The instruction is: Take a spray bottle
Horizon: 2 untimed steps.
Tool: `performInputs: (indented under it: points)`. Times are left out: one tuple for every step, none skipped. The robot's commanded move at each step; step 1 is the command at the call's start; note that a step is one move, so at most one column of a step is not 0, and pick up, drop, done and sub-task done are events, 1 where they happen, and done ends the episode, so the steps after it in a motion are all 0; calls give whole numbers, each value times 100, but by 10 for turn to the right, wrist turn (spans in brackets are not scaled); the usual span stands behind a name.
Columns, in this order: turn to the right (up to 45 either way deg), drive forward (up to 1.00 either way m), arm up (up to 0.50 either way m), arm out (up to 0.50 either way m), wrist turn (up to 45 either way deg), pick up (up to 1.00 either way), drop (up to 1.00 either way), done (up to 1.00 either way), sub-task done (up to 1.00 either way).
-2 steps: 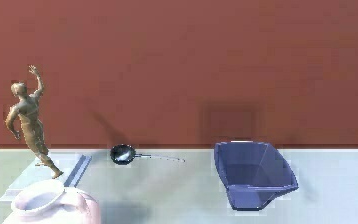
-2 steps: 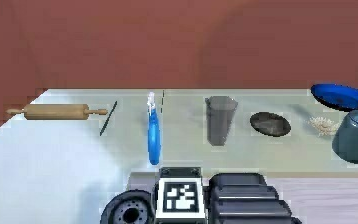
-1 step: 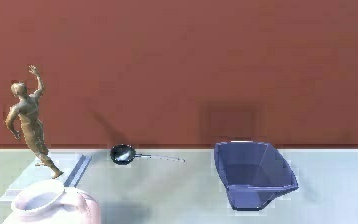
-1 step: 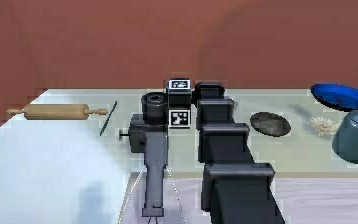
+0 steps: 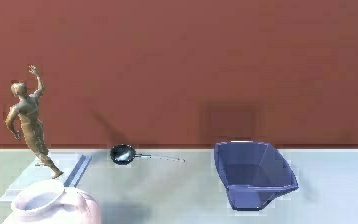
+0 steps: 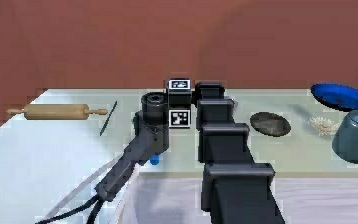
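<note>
Spotted gripper [image 6: 127, 168] at far end of arm [image 6: 227, 150], pale surface [image 6: 47, 165] behind it. Could not tell fingers' [image 6: 115, 183] state, apart or together; could not tell any hold either. Logged small blue blob [image 6: 157, 157] just beside gripper's body, touching or not unclear. Possibly the spray bottle, too small to confirm.

Handling, judged from the task wording alone: expected light hollow plastic, stiff at neck, squashy at belly, smooth and a bit slippery, top-heavy from trigger head, not fragile. Best hold probably round the neck under the trigger, or at a narrow waist. Best kept off the trigger itself.

Counted by the gripper's body: one blue blob, two white marker squares [image 6: 178, 86] at the wrist.
Counted farther from fingers, toward arm side view's left: one rolling pin [image 6: 62, 112], one thin dark stick [image 6: 108, 118].
Counted well apart from fingers, past the arm toward arm side view's right: one grey bowl [image 6: 270, 124], one blue dish [image 6: 339, 95], one teal pot [image 6: 353, 135].
Counted in forward view: one figure statue [image 5: 29, 120], one dark pan [image 5: 123, 154], one blue tub [image 5: 255, 172], one pale vase [image 5: 52, 205].
</note>
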Motion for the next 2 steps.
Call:
performInputs:
  points:
    - [0, 0, 0, 0, 450, 0, 0, 0, 0]
    - [0, 0, 0, 0, 450, 0, 0, 0, 0]
